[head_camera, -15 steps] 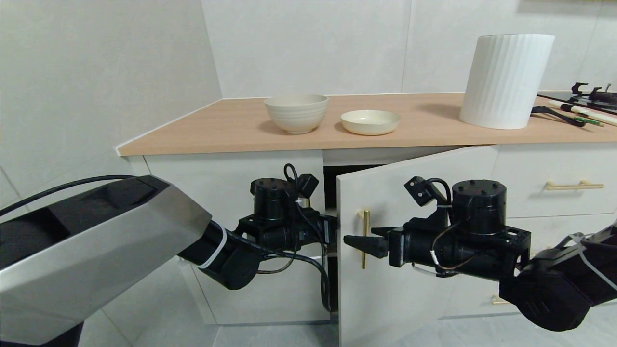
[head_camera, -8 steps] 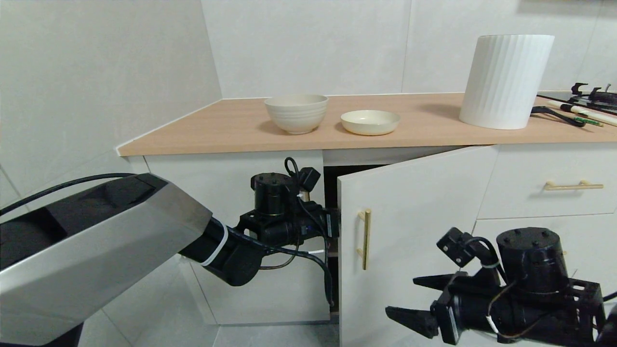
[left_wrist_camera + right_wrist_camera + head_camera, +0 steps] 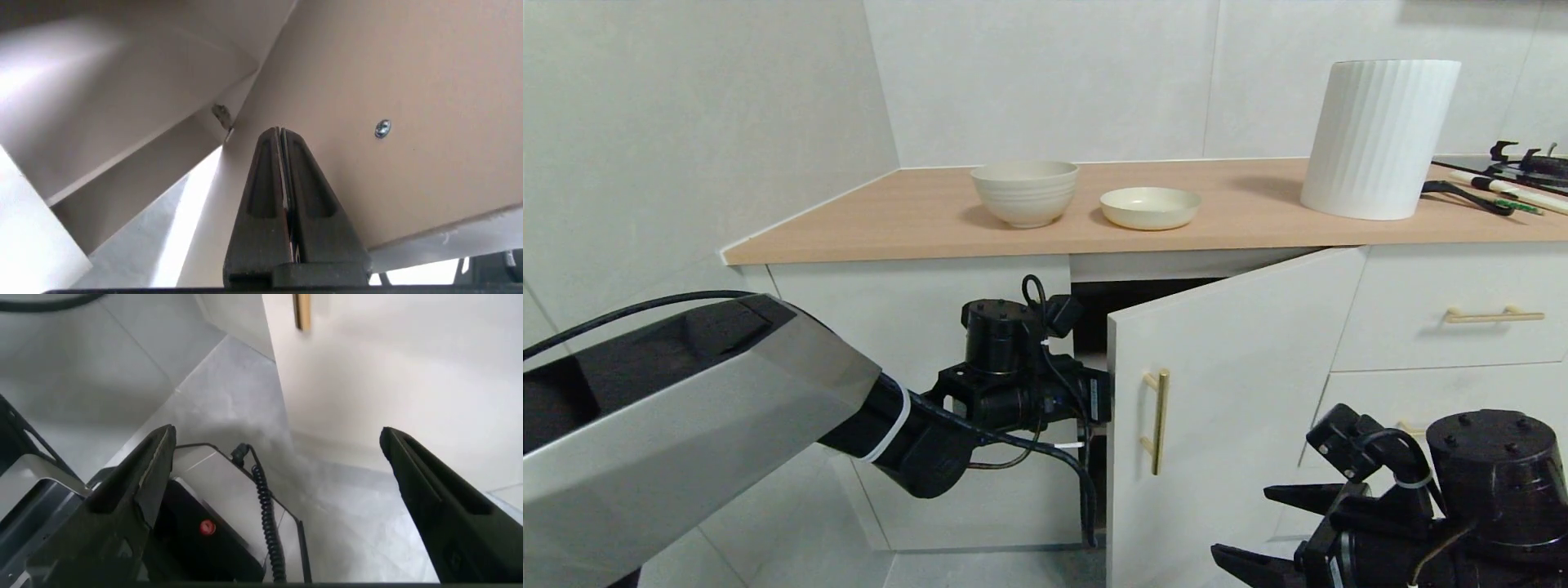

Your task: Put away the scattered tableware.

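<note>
Right gripper (image 3: 1245,523) is dropped low, away from brass handle (image 3: 1158,420); cabinet door (image 3: 1225,392) is swung wider, pushed from inside by left gripper (image 3: 279,135), which is pressed together. Right one is spread wide, nothing held. Bowl (image 3: 1024,192) and shallow dish (image 3: 1150,206) are seen near each other, not touching, on wooden countertop (image 3: 890,220). Both are judged rigid, glazed, likely slippery and breakable; rim pinch is advised. Bowl wall is ribbed, dish low and round
</note>
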`<state>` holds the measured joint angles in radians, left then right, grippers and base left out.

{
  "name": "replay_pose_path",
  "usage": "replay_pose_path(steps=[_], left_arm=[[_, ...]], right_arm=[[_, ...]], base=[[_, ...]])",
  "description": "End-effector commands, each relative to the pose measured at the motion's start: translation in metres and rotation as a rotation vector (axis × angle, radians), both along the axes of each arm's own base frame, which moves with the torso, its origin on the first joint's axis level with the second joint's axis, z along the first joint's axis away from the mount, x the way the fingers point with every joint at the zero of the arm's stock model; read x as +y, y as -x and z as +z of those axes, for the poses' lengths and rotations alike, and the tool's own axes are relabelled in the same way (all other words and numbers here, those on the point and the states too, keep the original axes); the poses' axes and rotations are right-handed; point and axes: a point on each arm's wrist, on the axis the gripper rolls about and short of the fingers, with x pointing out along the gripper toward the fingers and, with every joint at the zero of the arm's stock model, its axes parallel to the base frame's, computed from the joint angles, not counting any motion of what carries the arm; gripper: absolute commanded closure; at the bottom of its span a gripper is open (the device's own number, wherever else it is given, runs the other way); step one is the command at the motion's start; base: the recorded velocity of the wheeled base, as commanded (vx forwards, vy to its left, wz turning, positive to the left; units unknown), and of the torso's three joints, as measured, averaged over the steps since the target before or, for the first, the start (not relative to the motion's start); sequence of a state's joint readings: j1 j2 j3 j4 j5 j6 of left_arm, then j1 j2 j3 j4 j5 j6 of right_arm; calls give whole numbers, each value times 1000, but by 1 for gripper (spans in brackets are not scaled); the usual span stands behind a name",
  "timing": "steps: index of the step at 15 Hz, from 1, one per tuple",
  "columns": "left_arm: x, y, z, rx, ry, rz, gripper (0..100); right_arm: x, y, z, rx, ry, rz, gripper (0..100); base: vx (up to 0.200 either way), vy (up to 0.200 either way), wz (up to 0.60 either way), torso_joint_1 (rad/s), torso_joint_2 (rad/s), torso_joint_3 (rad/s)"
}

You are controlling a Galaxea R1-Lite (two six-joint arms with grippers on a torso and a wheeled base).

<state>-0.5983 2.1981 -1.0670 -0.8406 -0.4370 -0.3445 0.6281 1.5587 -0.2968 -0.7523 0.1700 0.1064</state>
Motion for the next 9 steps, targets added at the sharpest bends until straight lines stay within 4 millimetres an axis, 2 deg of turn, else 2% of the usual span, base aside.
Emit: replay_pose_path(steps=[1,4,9], left_arm=[[-2,4,5,-10,6,-10,100],[-3,3,6,-14,11,-18,100],[-12,-7,11,-10,17,-44,100]], right_arm=[[-1,2,3,-13,-7,2,0],[-2,3,3,-11,-6,2,0],[-1,5,2,-14,-4,11,0]], base=[[-200,0,0,2,7,-2],[-200,0,0,9,1,1],[0,0,0,0,0,0]])
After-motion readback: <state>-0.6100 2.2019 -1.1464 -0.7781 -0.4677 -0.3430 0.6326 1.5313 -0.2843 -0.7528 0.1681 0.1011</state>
